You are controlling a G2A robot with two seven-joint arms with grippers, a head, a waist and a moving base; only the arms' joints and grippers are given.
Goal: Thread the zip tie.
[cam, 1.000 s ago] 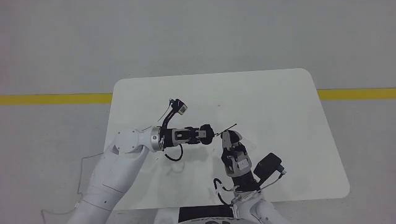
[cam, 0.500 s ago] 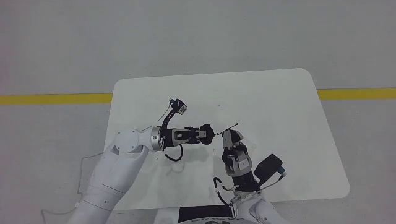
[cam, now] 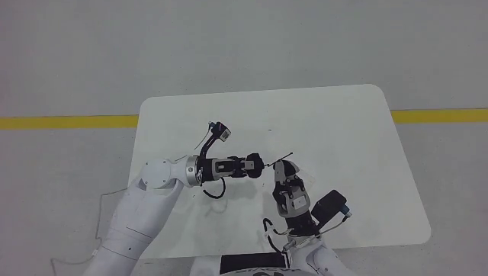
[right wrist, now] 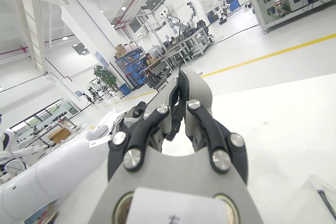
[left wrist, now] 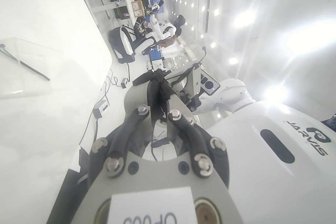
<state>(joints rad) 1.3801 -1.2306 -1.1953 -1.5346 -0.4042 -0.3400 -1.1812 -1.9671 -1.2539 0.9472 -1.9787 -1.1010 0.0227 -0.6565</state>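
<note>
Change: next to nothing differs from half a second ago. Both arms are placed as they were, and the free tip of the zip tie [cam: 279, 158] has shifted only a hair.
Zip tie: a thin black strip held in the air above the bench [cam: 343, 123]. It runs from the left hand up past the right hand, and its tip sticks out beyond both.
Left hand [cam: 258, 165]: comes in from the side, fingers together and clamped on the zip tie.
Right hand [cam: 282, 168]: comes in from the near edge just beside the left hand, fingers together and pinching the same zip tie.
Hard to make out: the stretch of tie inside each grip is covered by the fingers. Which end is the head, and whether the tail has entered it, cannot be told.
Aside: a clear tray [left wrist: 31, 83] lies on the bench, cut off by the frame edge, with a second black tie [left wrist: 26, 65] lying in it.
</note>
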